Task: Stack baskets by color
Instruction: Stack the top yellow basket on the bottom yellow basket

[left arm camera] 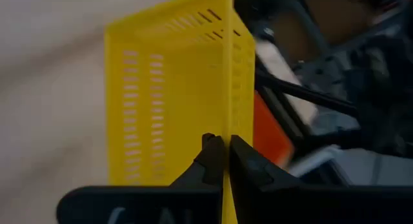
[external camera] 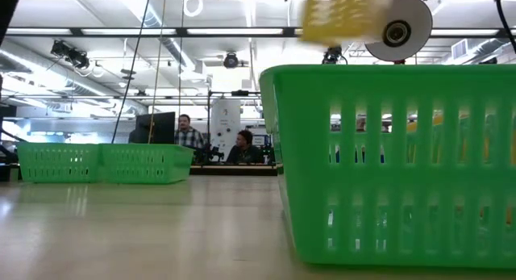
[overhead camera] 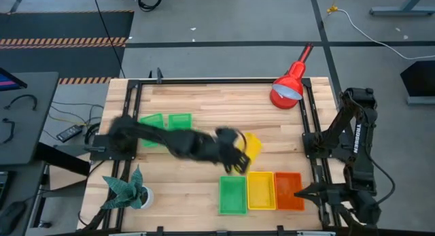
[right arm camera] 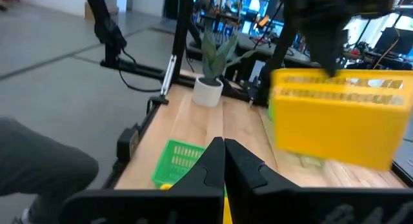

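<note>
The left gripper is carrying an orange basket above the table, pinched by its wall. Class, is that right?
Not quite: the basket pinched in the left gripper is yellow, not orange, as the left wrist view shows. It is indeed held by its wall above the table.

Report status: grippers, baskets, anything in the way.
Left gripper shut on yellow basket, carried above the table. Right gripper shut, parked at right edge. Yellow basket on table open; nothing in the way.

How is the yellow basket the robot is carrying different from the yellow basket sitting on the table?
The carried yellow basket hangs in the air, pinched by its rim in the left pincer; the resting yellow basket sits flat on the table. The carried one is tilted; the resting one is level, between a green basket and an orange basket. Both share colour and shape.
</note>
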Motion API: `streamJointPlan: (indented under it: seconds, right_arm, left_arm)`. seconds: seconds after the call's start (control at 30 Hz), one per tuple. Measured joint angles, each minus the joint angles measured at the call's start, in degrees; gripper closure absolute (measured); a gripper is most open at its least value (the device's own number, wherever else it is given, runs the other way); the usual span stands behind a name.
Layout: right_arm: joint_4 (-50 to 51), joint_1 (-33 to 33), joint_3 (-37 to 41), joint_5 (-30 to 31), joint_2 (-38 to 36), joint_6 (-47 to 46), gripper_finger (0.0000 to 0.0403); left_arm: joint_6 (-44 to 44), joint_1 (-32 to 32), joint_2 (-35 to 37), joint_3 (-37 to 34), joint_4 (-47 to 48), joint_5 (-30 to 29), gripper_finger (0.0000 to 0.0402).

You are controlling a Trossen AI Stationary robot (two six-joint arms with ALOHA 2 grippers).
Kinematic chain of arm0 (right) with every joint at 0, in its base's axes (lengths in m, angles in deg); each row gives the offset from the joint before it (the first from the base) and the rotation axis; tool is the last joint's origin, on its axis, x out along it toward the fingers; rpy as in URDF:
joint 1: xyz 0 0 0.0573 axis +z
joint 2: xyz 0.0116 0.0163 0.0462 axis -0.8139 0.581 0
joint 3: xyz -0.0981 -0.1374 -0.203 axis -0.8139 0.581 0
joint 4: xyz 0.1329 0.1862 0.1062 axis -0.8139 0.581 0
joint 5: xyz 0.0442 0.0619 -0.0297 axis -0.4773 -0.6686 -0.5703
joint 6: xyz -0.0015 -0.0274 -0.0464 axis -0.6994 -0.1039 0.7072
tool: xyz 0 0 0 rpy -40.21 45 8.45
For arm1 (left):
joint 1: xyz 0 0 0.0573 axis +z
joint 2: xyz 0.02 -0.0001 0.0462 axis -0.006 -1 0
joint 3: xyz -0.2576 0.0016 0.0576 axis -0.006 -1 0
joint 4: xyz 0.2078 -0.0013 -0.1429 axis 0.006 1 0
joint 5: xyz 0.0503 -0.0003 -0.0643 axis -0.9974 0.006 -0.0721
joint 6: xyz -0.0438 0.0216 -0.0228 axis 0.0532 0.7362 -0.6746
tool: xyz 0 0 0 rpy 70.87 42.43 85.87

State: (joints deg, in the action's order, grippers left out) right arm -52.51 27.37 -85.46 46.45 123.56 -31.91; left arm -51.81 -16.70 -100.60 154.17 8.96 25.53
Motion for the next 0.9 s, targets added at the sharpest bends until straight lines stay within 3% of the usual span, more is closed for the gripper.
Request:
streamJointPlan:
  seconds: [0.2,0.3,0.6,0.9]
  right_arm:
    - [-0.04,4.7,0.0,5.54,0.02,-1.95,0.0399]
    - [0.0,5.81,0.0,6.1,0.02,-1.86,0.0399]
    - [0.0,6.2,-0.02,5.86,0.81,-0.98,0.04]
    - [0.13,6.2,-0.02,5.86,0.9,-0.85,0.0398]
  left_arm:
    - [-8.15,-5.25,-15.9,16.63,-1.17,-1.7,0.0391]
    - [-13.61,-6.25,-16.92,12.39,-7.8,-2.22,0.0391]
    - [-17.85,-6.89,-18.01,12.21,-1.46,-7.37,0.0391]
    - [-18.12,-6.96,-20.76,12.24,-3.37,-3.4,0.0392]
